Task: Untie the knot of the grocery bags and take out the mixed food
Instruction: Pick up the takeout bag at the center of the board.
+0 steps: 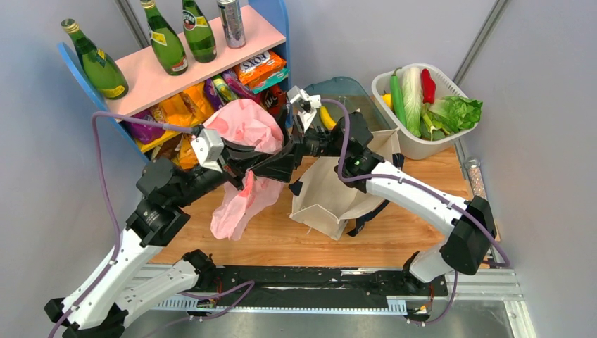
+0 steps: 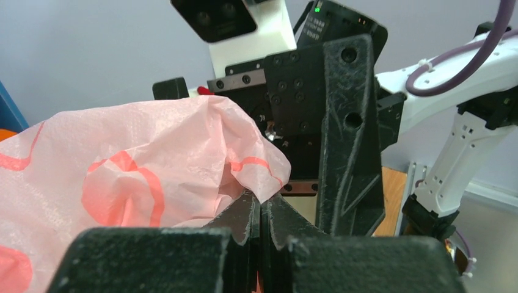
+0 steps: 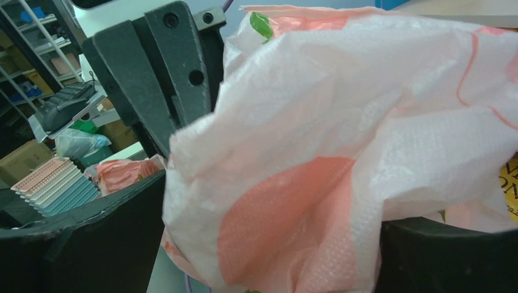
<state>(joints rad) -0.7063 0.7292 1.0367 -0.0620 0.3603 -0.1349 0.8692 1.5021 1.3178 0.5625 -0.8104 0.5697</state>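
A wooden table [image 1: 422, 183] with a cream canvas tote [image 1: 324, 201] slumped open at its middle. Just left of the tote, a pink plastic bag [image 1: 246, 125] is held up between two robot arms (its lower end trails toward the wood). The right gripper [image 3: 275, 201] is spread wide, the bag bulging between its fingers. The left gripper [image 2: 259, 210] is pressed together, pinching a fold of the bag.

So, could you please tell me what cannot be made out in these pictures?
Knot, tied or not: the pink bag's crumpled folds fill both wrist views; the top view is too small to tell.
Bag contents: the plastic hides them in every view.
Cream tote interior: top view, its own cloth and the right arm cover it.
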